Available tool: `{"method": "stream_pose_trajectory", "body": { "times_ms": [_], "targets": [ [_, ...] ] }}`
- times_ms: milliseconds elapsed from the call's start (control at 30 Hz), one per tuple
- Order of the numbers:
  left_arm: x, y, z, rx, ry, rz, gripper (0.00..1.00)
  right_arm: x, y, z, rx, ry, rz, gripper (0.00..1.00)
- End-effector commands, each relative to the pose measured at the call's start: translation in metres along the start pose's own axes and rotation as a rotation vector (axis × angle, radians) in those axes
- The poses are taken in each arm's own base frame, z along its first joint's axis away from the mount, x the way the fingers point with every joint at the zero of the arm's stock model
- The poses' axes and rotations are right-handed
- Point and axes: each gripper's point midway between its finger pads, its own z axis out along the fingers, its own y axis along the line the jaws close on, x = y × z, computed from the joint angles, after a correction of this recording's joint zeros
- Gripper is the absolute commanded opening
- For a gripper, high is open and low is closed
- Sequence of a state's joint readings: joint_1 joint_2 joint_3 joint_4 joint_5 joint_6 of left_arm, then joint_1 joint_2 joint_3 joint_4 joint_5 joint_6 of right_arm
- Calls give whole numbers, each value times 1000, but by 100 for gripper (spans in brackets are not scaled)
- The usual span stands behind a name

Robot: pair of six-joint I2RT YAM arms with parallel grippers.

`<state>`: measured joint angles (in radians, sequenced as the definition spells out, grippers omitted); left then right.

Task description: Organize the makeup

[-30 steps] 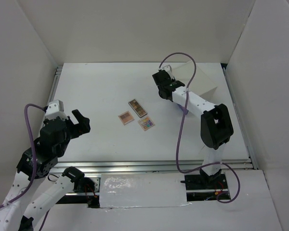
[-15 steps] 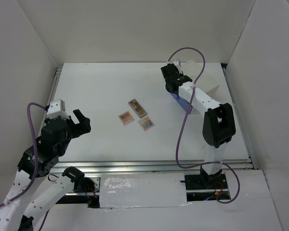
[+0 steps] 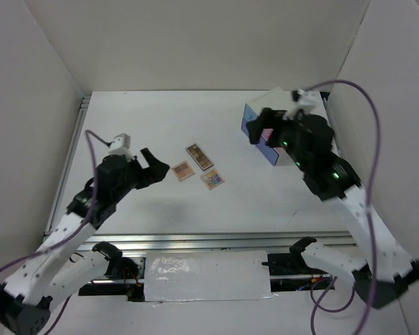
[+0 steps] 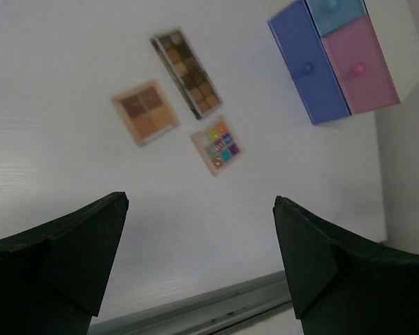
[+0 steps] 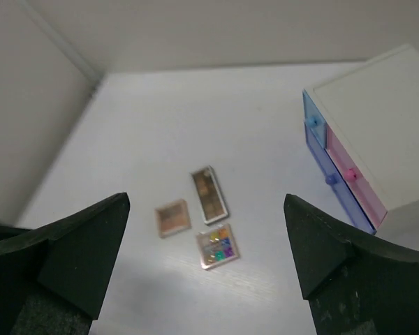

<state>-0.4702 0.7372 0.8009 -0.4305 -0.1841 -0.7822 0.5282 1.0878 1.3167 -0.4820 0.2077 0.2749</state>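
From above, my left claw (image 3: 156, 164) has reached in beside the peach palette (image 3: 183, 170) at mid-bench. My right claw (image 3: 260, 125) has lifted in front of the drawer box (image 3: 276, 98) by the far right corner. Left wrist: jaws wide, empty, with the brown palette (image 4: 187, 73) and multicoloured palette (image 4: 218, 144) ahead. Right wrist: jaws wide, empty, above all three.

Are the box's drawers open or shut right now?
Shut: all three drawer fronts sit flush with the white box, none pulled out.

White table (image 3: 140, 125): brown palette (image 3: 200, 156), peach palette (image 3: 183, 170) and multicoloured palette (image 3: 211, 179) lie clustered mid-surface. The drawer box (image 4: 342, 63) stands well apart.
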Motion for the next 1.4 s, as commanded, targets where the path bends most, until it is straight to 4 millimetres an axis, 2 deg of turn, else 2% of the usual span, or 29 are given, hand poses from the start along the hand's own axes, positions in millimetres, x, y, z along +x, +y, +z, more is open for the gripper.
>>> {"method": "stream_pose_trajectory", "body": {
  "times_ms": [0, 67, 100, 133, 167, 200, 233, 267, 300, 367, 400, 433, 467, 500, 533, 567, 600, 667, 767, 833, 867, 900, 967, 1000, 1033, 1133, 1367],
  "targets": [
    [14, -92, 51, 419, 95, -156, 99, -23, 7, -53, -100, -160, 217, 100],
    [22, -118, 70, 495, 131, -212, 99, -6, 9, -64, -139, -136, 244, 100],
    [12, -133, 81, 514, 102, -227, 100, -10, 10, -79, -171, -171, 286, 100],
    [31, -148, 107, 520, 135, -227, 99, 5, 9, -79, -179, -151, 300, 100],
    [13, -177, 113, 569, 96, -219, 99, -1, 10, -95, -216, -196, 331, 100],
    [37, -174, 151, 501, 137, -212, 99, 3, 9, -100, -222, -203, 341, 100],
    [46, -187, 164, 505, 158, -212, 99, 4, 8, -106, -236, -213, 352, 100],
    [31, -210, 175, 542, 134, -230, 99, 14, 9, -107, -249, -201, 355, 100],
    [62, -201, 210, 499, 189, -244, 100, 10, 8, -119, -272, -233, 374, 100],
    [59, -222, 233, 545, 179, -326, 98, 15, 9, -129, -300, -233, 392, 100],
    [88, -208, 261, 495, 224, -351, 98, 16, 10, -133, -314, -233, 395, 100],
    [95, -210, 270, 493, 239, -393, 97, 18, 12, -137, -331, -229, 392, 100],
    [90, -223, 276, 526, 222, -415, 95, 18, 12, -142, -336, -233, 383, 100],
    [110, -215, 292, 500, 245, -429, 94, 20, 15, -146, -361, -222, 376, 100],
    [116, -222, 295, 508, 247, -443, 94, 20, 16, -150, -368, -222, 375, 100],
    [110, -233, 301, 519, 220, -448, 93, 20, 16, -155, -376, -223, 377, 100],
    [128, -225, 317, 488, 238, -443, 93, 21, 20, -159, -403, -216, 376, 100],
    [141, -229, 337, 476, 246, -434, 89, 23, 26, -169, -458, -214, 390, 100],
    [149, -228, 349, 474, 240, -478, 82, 29, 39, -186, -566, -202, 393, 100],
    [161, -215, 363, 430, 241, -503, 77, 31, 43, -192, -600, -205, 390, 100],
    [158, -218, 366, 429, 233, -509, 76, 31, 42, -197, -608, -212, 392, 100],
    [168, -210, 373, 403, 242, -510, 74, 31, 42, -199, -611, -214, 394, 100],
    [167, -213, 378, 402, 242, -517, 73, 34, 46, -204, -650, -208, 397, 99],
    [176, -207, 383, 381, 253, -524, 71, 37, 47, -204, -660, -203, 398, 99],
    [173, -203, 388, 364, 229, -535, 67, 41, 49, -203, -669, -192, 396, 99],
    [175, -196, 398, 343, 215, -554, 62, 46, 50, -204, -687, -184, 395, 99],
    [174, -196, 409, 391, 188, -604, 61, 55, 56, -200, -714, -141, 364, 98]
  ]
}}
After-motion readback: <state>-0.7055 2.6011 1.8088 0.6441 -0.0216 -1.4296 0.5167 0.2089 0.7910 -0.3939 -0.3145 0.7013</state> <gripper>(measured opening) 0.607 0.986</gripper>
